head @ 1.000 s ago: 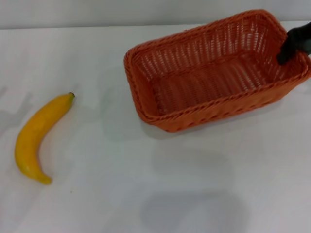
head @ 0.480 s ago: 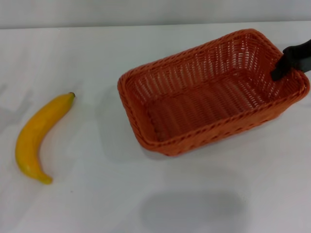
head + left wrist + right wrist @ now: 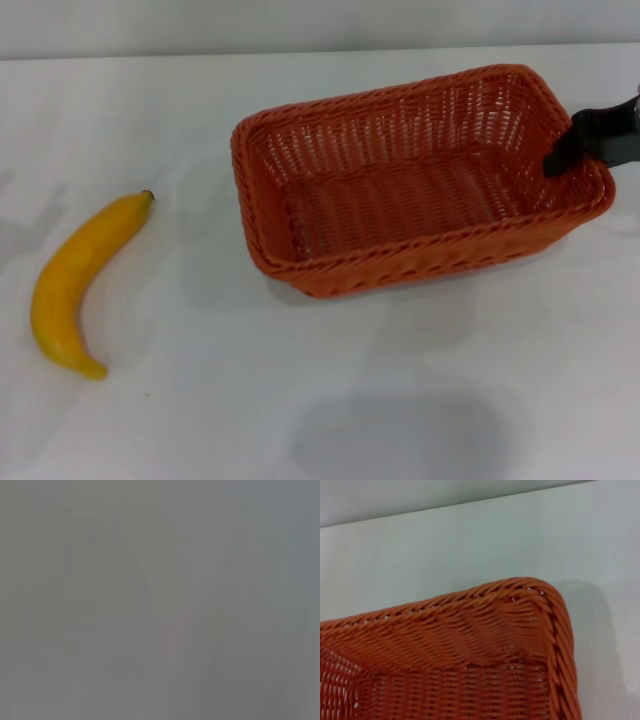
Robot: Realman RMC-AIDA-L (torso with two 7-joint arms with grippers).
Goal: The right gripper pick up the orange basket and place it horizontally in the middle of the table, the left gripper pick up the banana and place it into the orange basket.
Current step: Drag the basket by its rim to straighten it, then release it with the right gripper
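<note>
My right claw [image 3: 572,150] was clamped on the orange basket [image 3: 400,190]'s right rim, not yet released mid-counter [image 3: 300,400]; the banana [image 3: 78,280] lay untouched, left claw unseen.

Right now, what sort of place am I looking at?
Probably a robot test bench: a bare white table holding only an orange basket gripped by the right gripper, and a banana.

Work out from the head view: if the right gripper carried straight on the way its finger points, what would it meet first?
The right gripper points down and leftward into the orange basket; it would probably meet the basket's woven floor first, though depth is unclear.
</note>
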